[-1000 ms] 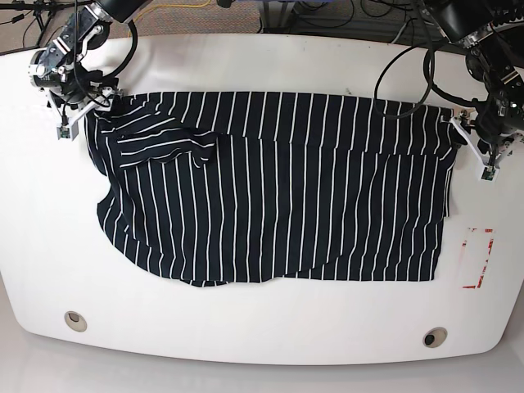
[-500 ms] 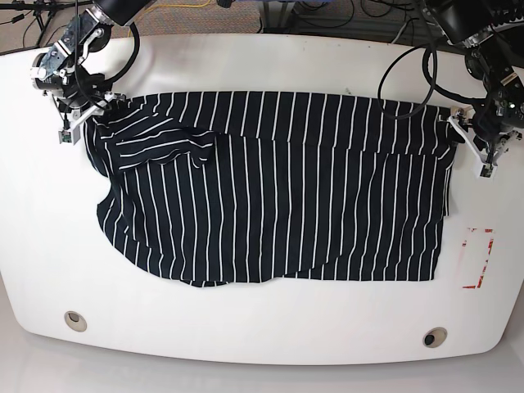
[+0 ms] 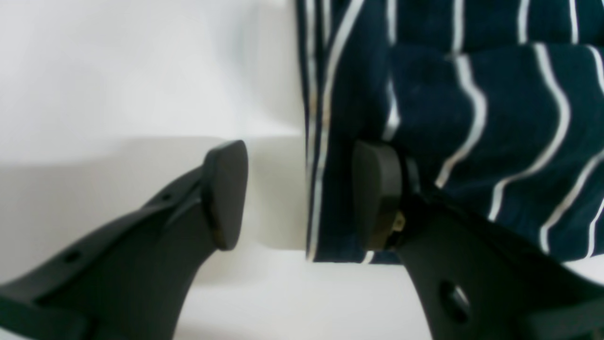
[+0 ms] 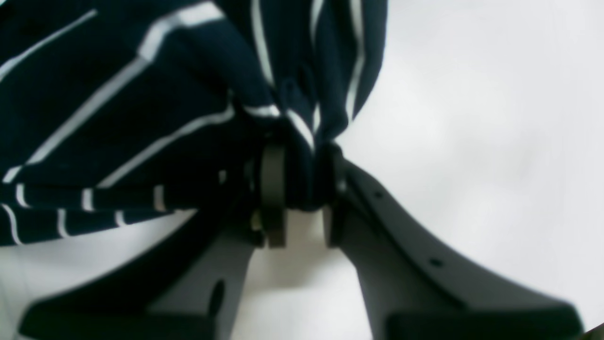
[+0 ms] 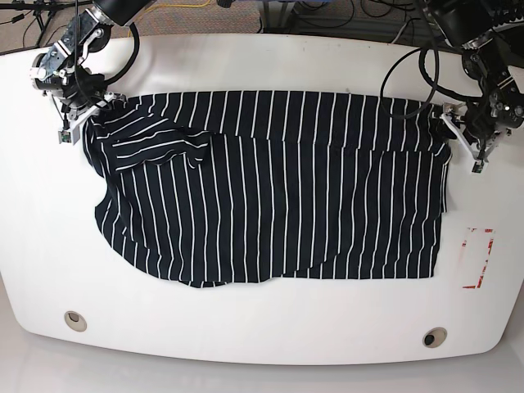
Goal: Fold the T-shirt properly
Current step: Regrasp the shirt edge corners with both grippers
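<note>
The T-shirt [image 5: 270, 188], dark with thin white stripes, lies spread across the white table [image 5: 246, 65], with one sleeve folded over at its upper left. At that far left corner my right gripper [image 5: 82, 116] is shut on a bunched fold of the T-shirt [image 4: 141, 94], and the cloth is pinched between the pads of the gripper [image 4: 302, 184]. My left gripper [image 5: 456, 124] is at the shirt's far right corner. In the left wrist view it [image 3: 302, 193] is open, straddling the hem of the T-shirt [image 3: 495, 118], with one finger [image 3: 377, 189] against the fabric.
A red-marked white label [image 5: 479, 258] lies on the table right of the shirt. Two round grommets [image 5: 75, 320] [image 5: 435, 336] sit near the front edge. Cables hang behind the table's back edge.
My right gripper has closed on the shirt's left corner and gathered the cloth. The left gripper has shifted inward onto the right corner, still open.
</note>
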You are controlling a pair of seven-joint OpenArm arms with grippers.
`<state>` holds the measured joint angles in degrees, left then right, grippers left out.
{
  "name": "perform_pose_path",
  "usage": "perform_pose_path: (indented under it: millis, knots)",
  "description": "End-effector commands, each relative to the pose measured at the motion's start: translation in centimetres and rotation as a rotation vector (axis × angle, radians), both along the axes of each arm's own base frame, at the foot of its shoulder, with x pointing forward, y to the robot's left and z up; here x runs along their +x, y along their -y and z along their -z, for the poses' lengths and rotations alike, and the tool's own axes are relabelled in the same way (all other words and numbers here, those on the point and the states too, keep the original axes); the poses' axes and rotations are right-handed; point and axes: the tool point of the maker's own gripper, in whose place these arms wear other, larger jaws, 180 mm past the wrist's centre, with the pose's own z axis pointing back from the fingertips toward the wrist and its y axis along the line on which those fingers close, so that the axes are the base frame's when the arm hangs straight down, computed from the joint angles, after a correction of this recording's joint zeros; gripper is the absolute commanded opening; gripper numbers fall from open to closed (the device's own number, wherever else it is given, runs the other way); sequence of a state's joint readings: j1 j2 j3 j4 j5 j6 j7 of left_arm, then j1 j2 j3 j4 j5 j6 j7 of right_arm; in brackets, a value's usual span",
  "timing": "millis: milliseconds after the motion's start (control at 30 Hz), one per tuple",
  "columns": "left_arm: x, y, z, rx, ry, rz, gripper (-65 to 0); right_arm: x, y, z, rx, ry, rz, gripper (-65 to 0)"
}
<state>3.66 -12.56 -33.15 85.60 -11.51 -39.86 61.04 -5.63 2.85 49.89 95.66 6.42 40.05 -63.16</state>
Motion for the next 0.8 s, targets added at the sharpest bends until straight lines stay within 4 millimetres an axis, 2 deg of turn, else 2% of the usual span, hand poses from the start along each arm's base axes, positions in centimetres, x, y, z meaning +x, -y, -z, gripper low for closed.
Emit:
perform_pose_path:
  millis: [0, 100, 167, 300, 333, 367, 400, 633, 767]
  knots:
    - [-0.2, 0.5, 0.3, 0.010, -0.026, 0.028, -33.1, 0.5, 0.7, -0.8, -0.022, 0.024, 0.001, -54.5]
    - [-0.7, 1.0, 0.9, 0.006, -0.049, 0.045, -34.4, 0.5, 0.7, -0.8, -0.022, 0.024, 0.001, -54.7]
    - [-1.0, 1.3, 1.2, 0.007, -0.060, 0.057, -38.6, 0.5, 0.7, -0.8, -0.022, 0.023, 0.001, -54.7]
    - [-1.1, 1.9, 1.5, 0.008, -0.075, 0.083, -55.1, 0.4, 0.7, -0.8, -0.024, 0.021, 0.001, -54.9]
    - [-1.1, 1.9, 1.5, 0.008, -0.076, 0.085, -57.5, 0.4, 0.7, -0.8, -0.024, 0.021, 0.001, -54.9]
    - [-1.5, 1.9, 1.8, 0.009, -0.086, 0.085, -62.6, 0.4, 0.8, -0.8, -0.025, 0.020, 0.001, -55.0]
    - [-1.9, 1.9, 2.0, 0.009, -0.095, 0.085, -64.6, 0.4, 0.8, -0.8, -0.026, 0.019, 0.001, -55.0]
    - [-3.0, 1.8, 2.4, 0.014, -0.119, 0.088, -64.9, -0.4, 0.7, -0.5, -0.028, 0.000, -0.003, -56.4]
    - [-4.7, 0.6, 2.7, 0.037, -0.157, 0.088, -65.0, -1.0, 0.8, -0.2, -0.032, -0.019, -0.003, -59.9]
